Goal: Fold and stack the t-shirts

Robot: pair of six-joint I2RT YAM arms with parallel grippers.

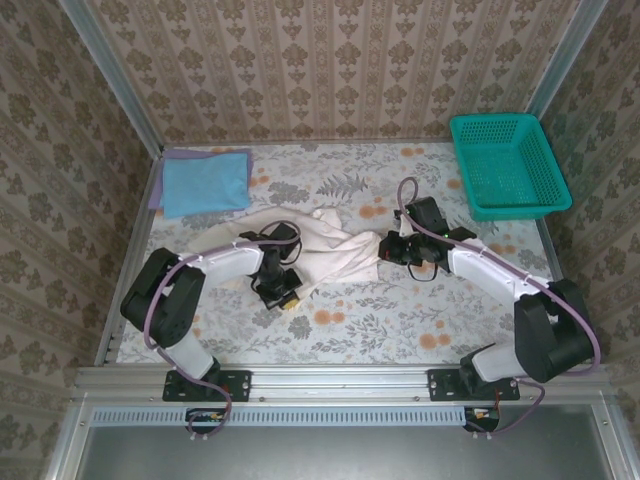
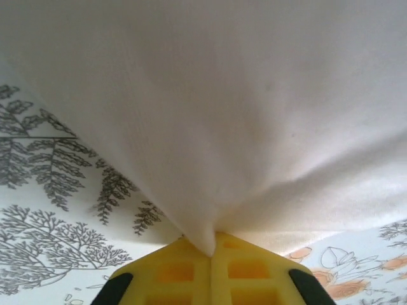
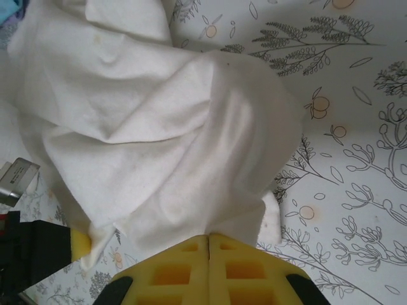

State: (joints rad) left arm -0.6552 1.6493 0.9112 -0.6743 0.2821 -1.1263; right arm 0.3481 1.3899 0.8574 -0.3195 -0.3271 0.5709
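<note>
The off-white t-shirt point(image 1: 330, 248) lies bunched and stretched across the middle of the table between both arms. My left gripper point(image 1: 283, 292) is shut on its left part; in the left wrist view the cloth point(image 2: 210, 127) runs down to a pinched point between the closed yellow fingers point(image 2: 178, 270). My right gripper point(image 1: 386, 250) is shut on the shirt's right end, with the crumpled fabric point(image 3: 152, 127) gathered into its closed yellow fingers point(image 3: 245, 270). The light blue t-shirt point(image 1: 206, 182) lies folded flat at the back left.
A teal mesh basket point(image 1: 507, 165) stands at the back right. Patterned walls enclose the table on three sides. A purple cloth edge point(image 1: 158, 178) peeks out under the blue shirt. Bare floral tabletop point(image 1: 350, 325) lies in front of the shirt.
</note>
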